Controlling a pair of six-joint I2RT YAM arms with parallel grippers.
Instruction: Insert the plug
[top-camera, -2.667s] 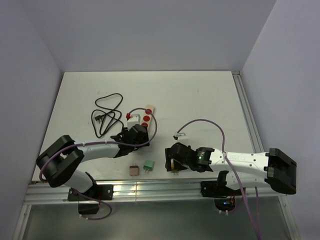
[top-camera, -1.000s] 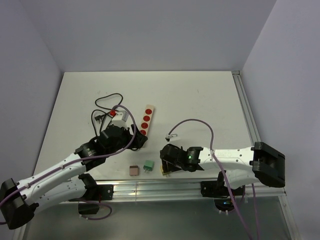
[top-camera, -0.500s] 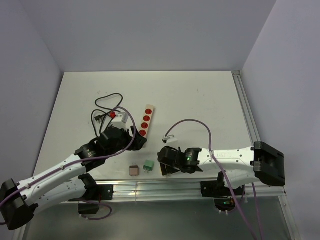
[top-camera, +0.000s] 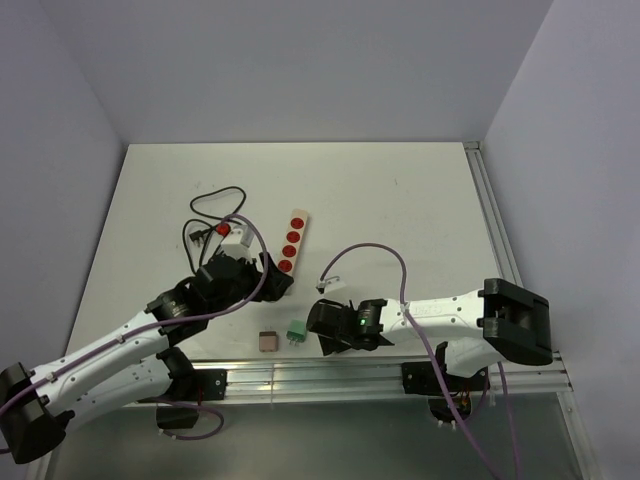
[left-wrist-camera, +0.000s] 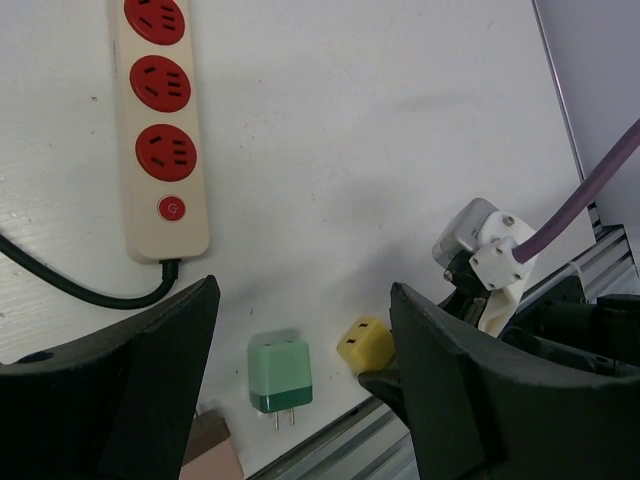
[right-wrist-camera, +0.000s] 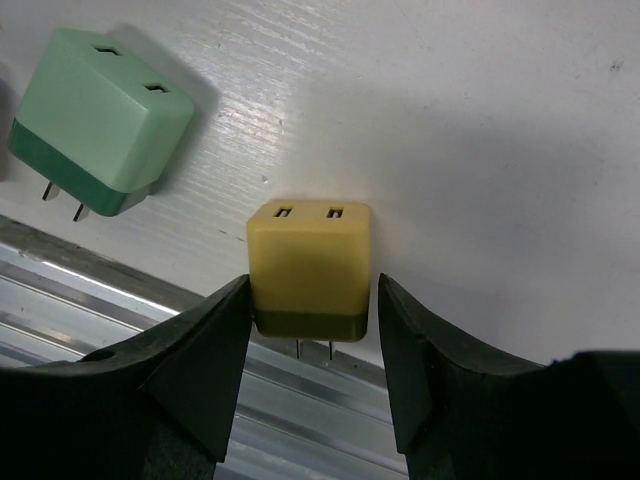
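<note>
White counter (top-camera: 400, 190) fills the overhead view, with pale walls behind it. My right gripper (right-wrist-camera: 312, 292) sits at the lower centre of that view, by the metal rail (top-camera: 330, 372) at the near edge. It is closing on the yellow plug (right-wrist-camera: 310, 265), one finger on each side. In the right wrist view the plug sits at frame centre, its two slots towards the top and its two prongs pointing down at the rail. The green plug (right-wrist-camera: 98, 120) lies apart in the upper left of that frame. In the overhead view a pink plug (top-camera: 268, 340) lies just left of the green one. My left gripper (left-wrist-camera: 303, 300) is spread wide with nothing between its fingers. In its wrist view the strip (left-wrist-camera: 157, 130) lies at the upper left of the frame. Three red sockets and a red button show on it, and the black cord (left-wrist-camera: 70, 285) leaves its lower end. The strip is well apart from the yellow plug.
</note>
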